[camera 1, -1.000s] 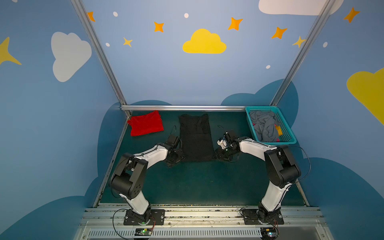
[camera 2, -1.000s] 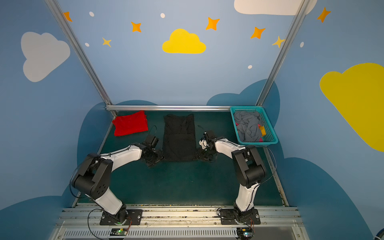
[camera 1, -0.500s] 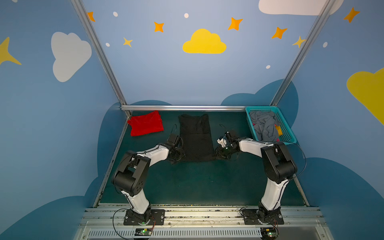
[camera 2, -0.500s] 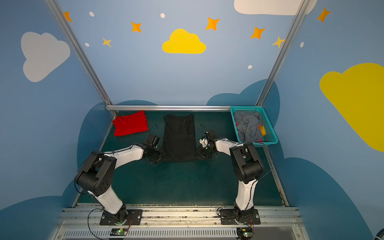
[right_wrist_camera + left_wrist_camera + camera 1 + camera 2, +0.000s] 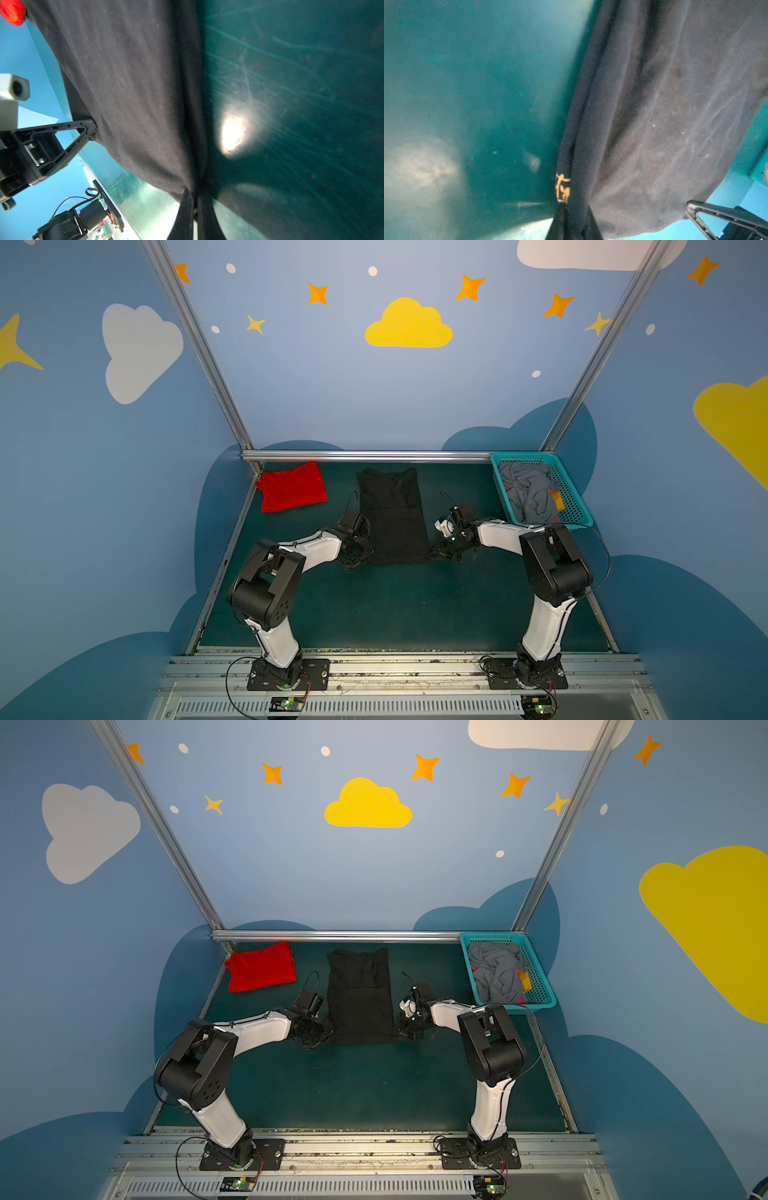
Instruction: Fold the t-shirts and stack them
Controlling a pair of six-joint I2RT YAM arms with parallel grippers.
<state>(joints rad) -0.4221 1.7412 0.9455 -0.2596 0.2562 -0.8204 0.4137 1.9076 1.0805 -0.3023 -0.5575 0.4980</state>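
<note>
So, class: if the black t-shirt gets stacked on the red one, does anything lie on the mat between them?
Nothing visible does. Only bare green mat separates the black t-shirt from the red t-shirt; the left arm's own wrist edges that gap. The teal basket stands away on the right.

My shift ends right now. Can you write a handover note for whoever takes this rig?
The left claw is shut on the near left corner of the black shirt, the right claw on its near right corner.
Done: red shirt folded, far left; black shirt with its sleeves folded in.
To do: fold the black shirt, stack it on the red one; more clothes lie in the basket.
</note>
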